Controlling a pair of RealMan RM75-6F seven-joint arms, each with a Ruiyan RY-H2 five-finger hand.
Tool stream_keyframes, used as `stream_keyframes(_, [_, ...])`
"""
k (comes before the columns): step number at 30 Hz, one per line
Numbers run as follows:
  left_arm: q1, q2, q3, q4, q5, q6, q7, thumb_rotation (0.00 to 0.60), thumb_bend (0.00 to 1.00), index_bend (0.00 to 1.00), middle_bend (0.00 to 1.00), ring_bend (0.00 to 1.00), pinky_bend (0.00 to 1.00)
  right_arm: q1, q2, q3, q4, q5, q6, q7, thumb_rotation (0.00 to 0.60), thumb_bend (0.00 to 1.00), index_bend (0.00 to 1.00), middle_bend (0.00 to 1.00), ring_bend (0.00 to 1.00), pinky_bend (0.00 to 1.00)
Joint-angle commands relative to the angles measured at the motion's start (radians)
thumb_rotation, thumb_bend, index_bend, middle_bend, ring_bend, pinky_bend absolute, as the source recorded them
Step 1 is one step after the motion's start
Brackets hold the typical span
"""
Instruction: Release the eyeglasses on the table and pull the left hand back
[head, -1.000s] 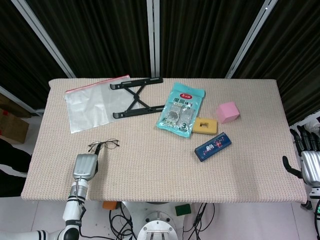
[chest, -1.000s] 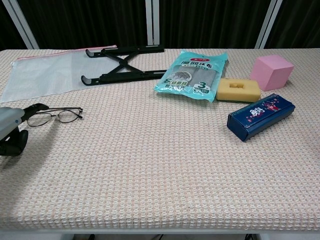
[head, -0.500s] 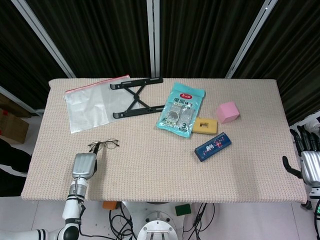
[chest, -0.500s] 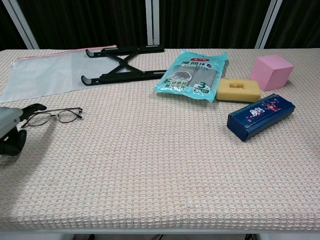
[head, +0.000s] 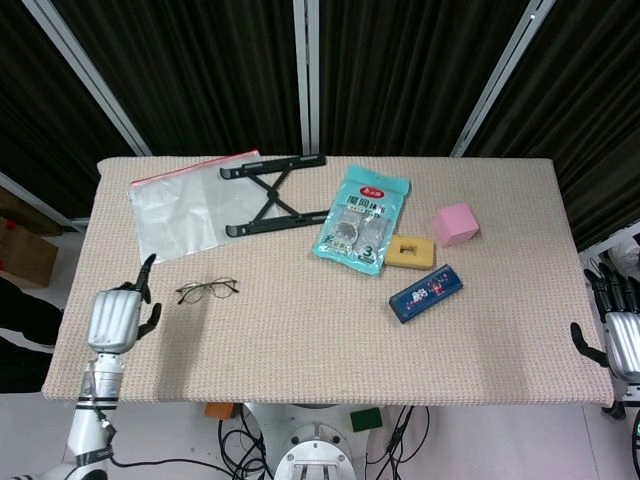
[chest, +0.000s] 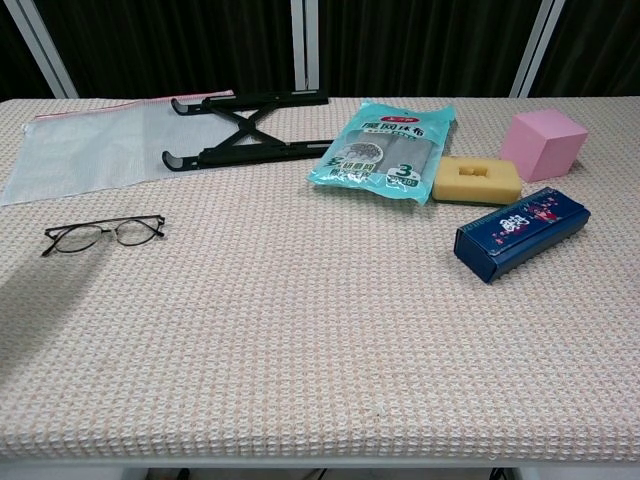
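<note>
Thin wire-framed eyeglasses (head: 207, 290) lie free on the woven table (head: 300, 340), just right of the left hand (head: 118, 318) fingertips; fingers loosely spread, holding nothing. Release looks done; retreat nearly complete.

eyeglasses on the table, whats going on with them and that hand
The eyeglasses lie on the table with nothing holding them. The left hand sits apart from them near the table's left edge, fingers apart and empty; the chest view does not show it. The right hand hangs off the table's right edge, also holding nothing.
</note>
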Motion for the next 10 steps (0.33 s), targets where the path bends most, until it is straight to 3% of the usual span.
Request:
stream_keyframes(1, [0.082, 0.151, 0.061, -0.004, 0.053, 0.043, -0.121, 0.424, 0.14, 0.04, 0.02, 0.02, 0.22, -0.018, 0.007, -0.017, -0.015, 0.029, -0.015, -0.050, 0.600, 0.42, 0.00, 0.00, 0.00, 0.00])
stream_keyframes(3, [0.106, 0.172, 0.073, 0.018, 0.079, 0.062, -0.179, 0.310, 0.12, 0.05, 0.01, 0.01, 0.20, -0.025, 0.008, -0.023, -0.024, 0.040, -0.016, -0.078, 0.600, 0.39, 0.00, 0.00, 0.00, 0.00])
stream_keyframes(5, [0.121, 0.181, 0.079, 0.049, 0.101, 0.071, -0.221, 0.265, 0.12, 0.05, 0.01, 0.00, 0.19, -0.032, 0.002, -0.026, -0.021, 0.038, -0.006, -0.099, 0.600, 0.39, 0.00, 0.00, 0.00, 0.00])
stream_keyframes(10, [0.134, 0.176, 0.071, 0.096, 0.138, 0.086, -0.254, 0.244, 0.12, 0.06, 0.01, 0.00, 0.18, -0.041, -0.008, -0.029, -0.020, 0.028, 0.009, -0.105, 0.600, 0.39, 0.00, 0.00, 0.00, 0.00])
